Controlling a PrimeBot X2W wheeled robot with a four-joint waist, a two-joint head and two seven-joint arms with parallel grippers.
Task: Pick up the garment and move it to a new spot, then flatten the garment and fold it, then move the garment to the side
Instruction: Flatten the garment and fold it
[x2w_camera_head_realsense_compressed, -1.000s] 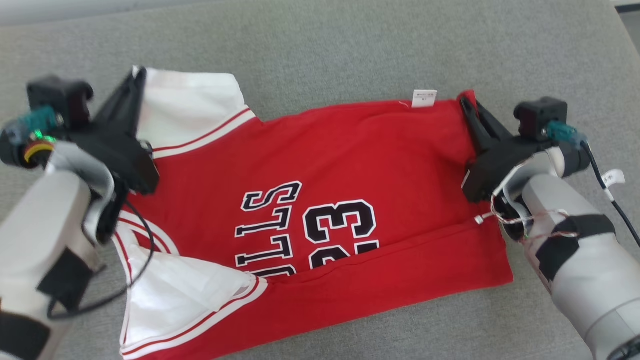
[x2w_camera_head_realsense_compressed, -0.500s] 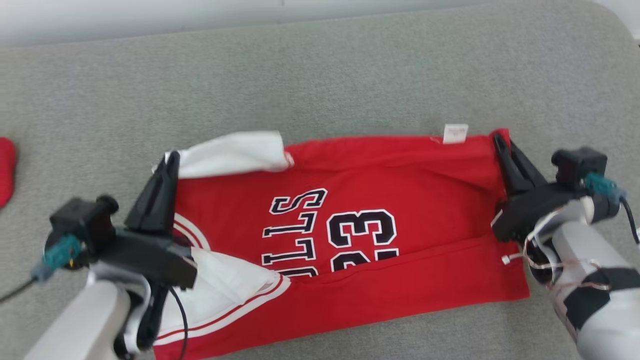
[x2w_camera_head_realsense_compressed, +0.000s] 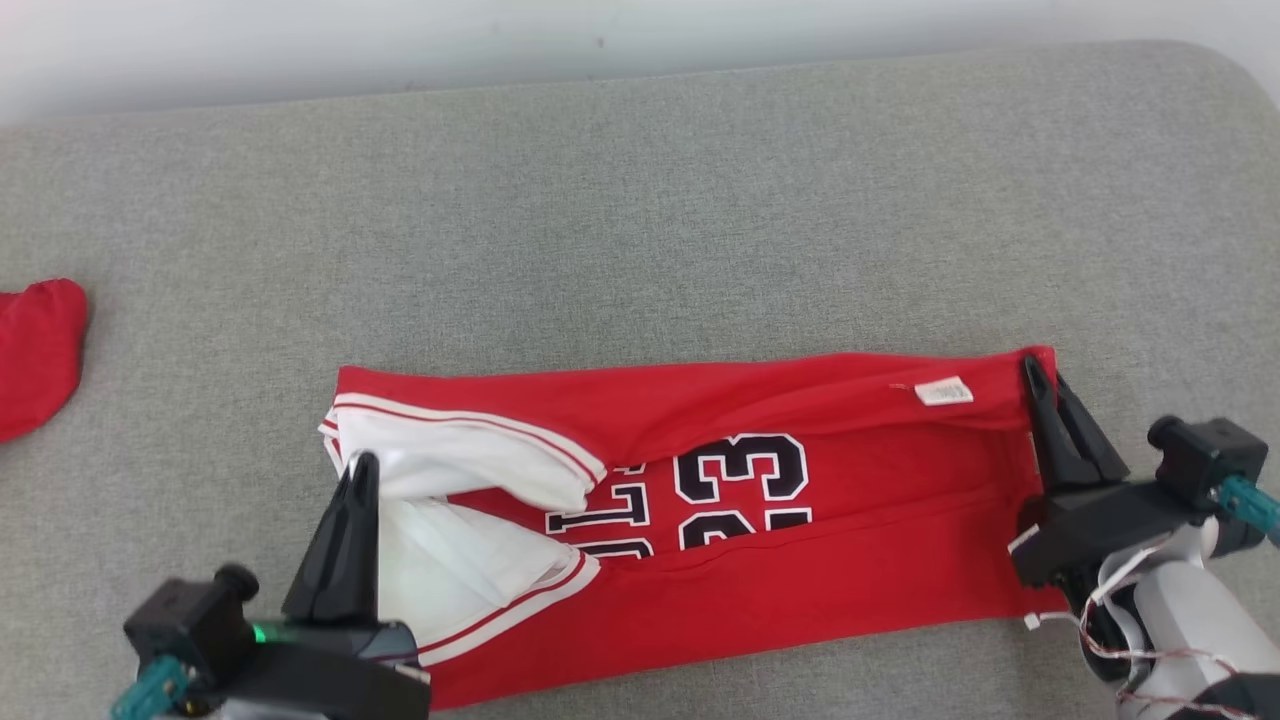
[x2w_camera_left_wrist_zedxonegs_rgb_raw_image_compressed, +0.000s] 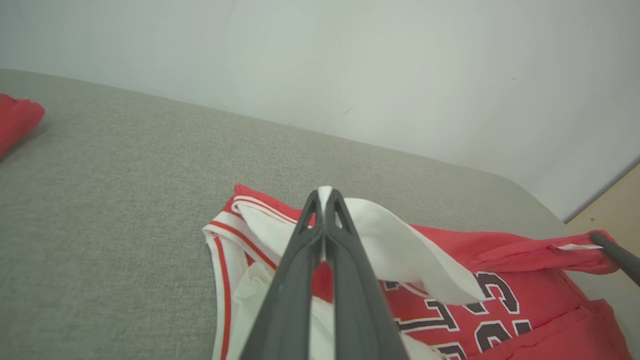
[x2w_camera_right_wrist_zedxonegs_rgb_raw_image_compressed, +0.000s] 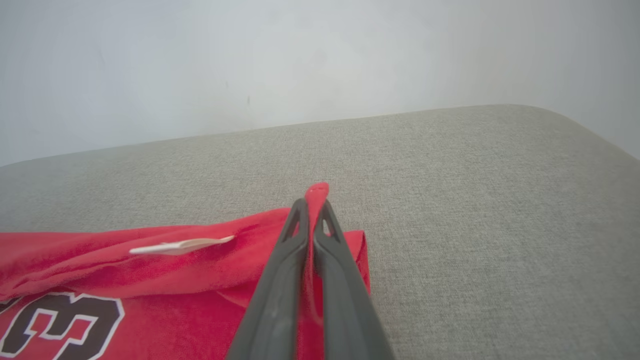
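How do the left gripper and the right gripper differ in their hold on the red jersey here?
The left gripper pinches white fabric at the sleeve end of the jersey; the right gripper pinches a red corner at the opposite end, near the white label. In the head view, the left gripper's tips lie partway across the jersey's width, the right gripper's at its far edge. Both are shut on the jersey.
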